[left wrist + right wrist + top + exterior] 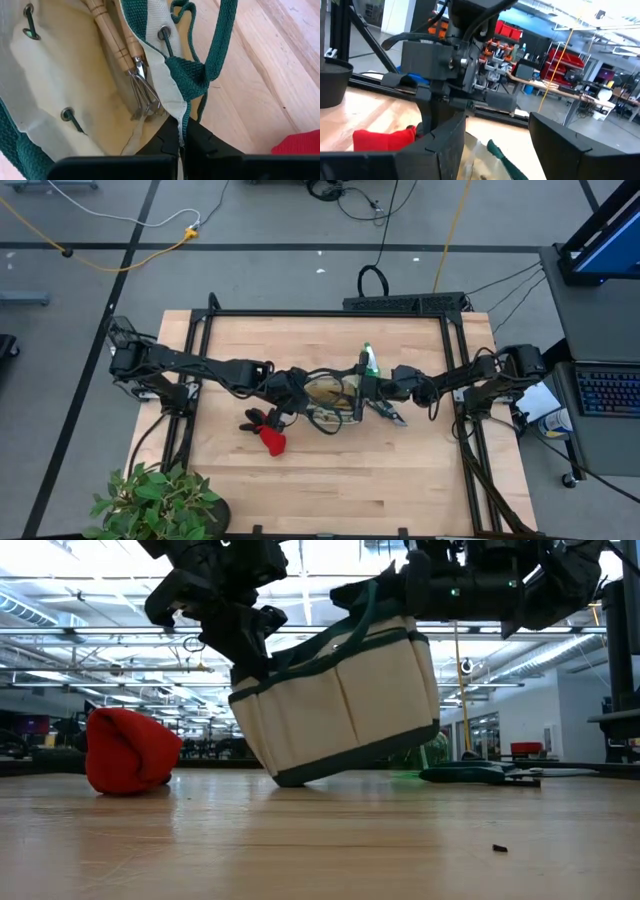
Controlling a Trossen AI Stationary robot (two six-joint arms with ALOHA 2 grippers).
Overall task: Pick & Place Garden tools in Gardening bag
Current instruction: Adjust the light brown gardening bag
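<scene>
Gardening bag sits mid-frame in the low view, tilted, one bottom edge on the bench. Left gripper pinched shut on the bag's green rim. Wooden-handled fork lies inside. Right gripper spread, over the bag's other side. Red glove on the bench lower left of the bag, shears just right, spray bottle above.

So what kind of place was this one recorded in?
Likely a large robotics lab or workshop: the wooden table stands on a grey floor strung with cables, a computer keyboard sits beside it, and red storage shelving stands behind.
</scene>
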